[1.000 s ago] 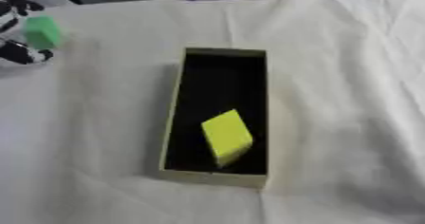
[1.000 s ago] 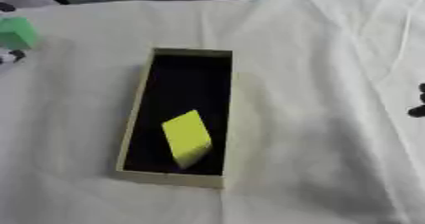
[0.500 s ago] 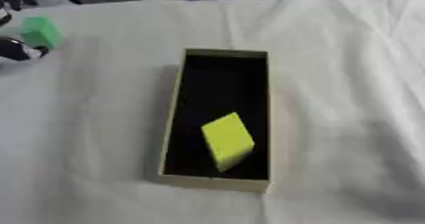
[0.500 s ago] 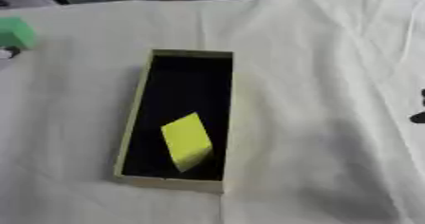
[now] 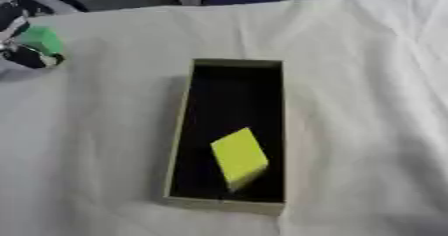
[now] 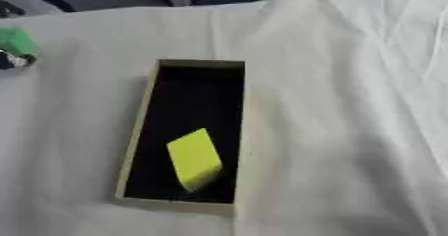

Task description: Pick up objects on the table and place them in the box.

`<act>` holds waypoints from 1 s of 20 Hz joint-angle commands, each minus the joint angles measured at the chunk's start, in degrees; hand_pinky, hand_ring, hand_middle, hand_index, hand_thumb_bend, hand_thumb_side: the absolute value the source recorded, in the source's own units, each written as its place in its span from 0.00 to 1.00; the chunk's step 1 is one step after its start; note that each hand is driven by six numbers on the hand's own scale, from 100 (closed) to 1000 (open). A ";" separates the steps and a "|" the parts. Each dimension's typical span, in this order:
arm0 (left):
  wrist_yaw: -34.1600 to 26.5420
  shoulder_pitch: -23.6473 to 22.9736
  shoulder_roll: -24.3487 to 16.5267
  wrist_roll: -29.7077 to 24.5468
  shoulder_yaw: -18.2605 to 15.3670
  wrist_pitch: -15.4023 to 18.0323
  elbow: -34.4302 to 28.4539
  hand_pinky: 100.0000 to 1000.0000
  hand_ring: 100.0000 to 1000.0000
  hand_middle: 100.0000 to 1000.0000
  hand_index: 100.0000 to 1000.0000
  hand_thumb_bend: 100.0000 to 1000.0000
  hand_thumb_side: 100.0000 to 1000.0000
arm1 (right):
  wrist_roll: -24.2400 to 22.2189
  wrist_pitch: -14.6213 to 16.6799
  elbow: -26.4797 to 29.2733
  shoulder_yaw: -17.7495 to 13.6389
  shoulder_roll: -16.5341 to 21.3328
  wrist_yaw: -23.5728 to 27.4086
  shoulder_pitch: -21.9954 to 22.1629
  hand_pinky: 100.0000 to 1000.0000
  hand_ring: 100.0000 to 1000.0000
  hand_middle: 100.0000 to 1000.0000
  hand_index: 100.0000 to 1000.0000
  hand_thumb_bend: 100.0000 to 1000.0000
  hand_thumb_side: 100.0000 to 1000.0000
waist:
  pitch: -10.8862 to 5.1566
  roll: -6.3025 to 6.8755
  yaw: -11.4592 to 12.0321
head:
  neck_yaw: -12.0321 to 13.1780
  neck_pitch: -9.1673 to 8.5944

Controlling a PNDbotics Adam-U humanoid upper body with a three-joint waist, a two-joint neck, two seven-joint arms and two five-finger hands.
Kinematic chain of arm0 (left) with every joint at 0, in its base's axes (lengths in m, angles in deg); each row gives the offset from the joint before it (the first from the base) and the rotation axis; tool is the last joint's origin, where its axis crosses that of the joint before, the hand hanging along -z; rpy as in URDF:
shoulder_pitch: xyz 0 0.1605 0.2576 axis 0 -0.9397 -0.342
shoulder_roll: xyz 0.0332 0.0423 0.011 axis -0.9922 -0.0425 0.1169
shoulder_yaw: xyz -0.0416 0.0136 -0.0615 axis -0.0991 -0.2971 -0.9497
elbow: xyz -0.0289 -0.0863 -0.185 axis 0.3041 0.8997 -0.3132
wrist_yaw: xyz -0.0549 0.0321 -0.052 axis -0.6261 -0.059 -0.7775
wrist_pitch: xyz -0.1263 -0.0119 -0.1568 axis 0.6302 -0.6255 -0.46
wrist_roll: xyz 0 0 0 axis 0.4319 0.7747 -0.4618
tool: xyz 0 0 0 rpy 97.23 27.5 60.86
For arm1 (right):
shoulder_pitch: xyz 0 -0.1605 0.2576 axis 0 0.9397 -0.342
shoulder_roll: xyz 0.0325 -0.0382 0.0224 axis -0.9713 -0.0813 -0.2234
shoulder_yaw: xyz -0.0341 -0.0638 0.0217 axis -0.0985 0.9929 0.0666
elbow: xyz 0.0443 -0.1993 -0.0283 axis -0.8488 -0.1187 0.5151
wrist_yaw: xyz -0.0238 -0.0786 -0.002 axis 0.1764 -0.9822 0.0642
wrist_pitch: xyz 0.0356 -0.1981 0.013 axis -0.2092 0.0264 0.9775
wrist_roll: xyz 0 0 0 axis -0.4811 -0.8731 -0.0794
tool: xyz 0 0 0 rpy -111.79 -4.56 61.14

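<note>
A white cloth (image 5: 367,80) with soft wrinkles covers the whole table, and it has some deeper folds on the right side. At the far edge of the table there is a person in dark blue clothing, who touches nothing on the cloth.

In the middle of the cloth lies a long, narrow cardboard box (image 5: 182,125) with pale beige walls and a black inside. Its long side runs from the far end toward the near end, and it is a little askew. Inside the box, in the near half, there is a yellow rectangular block (image 5: 239,156). It is tilted, with one corner pointing to the far end, and its lower end is close to the near wall of the box. The far half of the box shows only the black bottom.

At the upper left edge of the left eye view the robot's left hand (image 5: 19,55) is visible, black with lighter parts. Its fingers are curled around a small green block (image 5: 40,40), which is seen between the fingers and the thumb. The hand and the green block are well apart from the box, to the left of its far end. In the right eye view only the green block and a small part of the hand appear at the left edge.

The right hand does not appear in either view.
</note>
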 commanded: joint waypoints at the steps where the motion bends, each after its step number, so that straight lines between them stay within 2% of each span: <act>1: 0.64 1.04 -3.33 1.53 -0.92 -0.37 0.17 0.74 0.87 0.87 0.88 0.47 0.00 | -0.12 0.24 0.63 0.01 1.47 -0.40 -0.44 0.81 0.83 0.49 0.81 0.00 0.73 | -0.83 0.00 -0.26 | 0.48 -1.46; 9: 2.71 1.23 -4.47 2.69 -1.38 -0.45 1.31 0.74 0.87 0.87 0.87 0.55 0.00 | -0.20 0.09 0.63 0.25 1.30 -1.36 -0.46 0.81 0.83 0.49 0.81 0.00 0.74 | 0.19 0.37 -0.33 | 0.23 -1.77; 15: 1.18 1.53 -4.62 1.93 -1.61 0.43 1.39 0.74 0.87 0.87 0.88 0.44 0.00 | -0.04 -0.13 0.63 0.30 1.06 -2.15 0.07 0.81 0.83 0.49 0.81 0.00 0.75 | 0.40 0.19 0.29 | -0.01 -1.17; 20: 0.13 1.32 -5.06 0.57 -1.65 -0.47 1.79 0.72 0.87 0.87 0.88 0.44 0.00 | -0.01 -0.17 0.63 0.51 1.02 -2.45 0.03 0.81 0.83 0.49 0.81 0.00 0.75 | 0.57 0.22 0.31 | -0.13 -1.26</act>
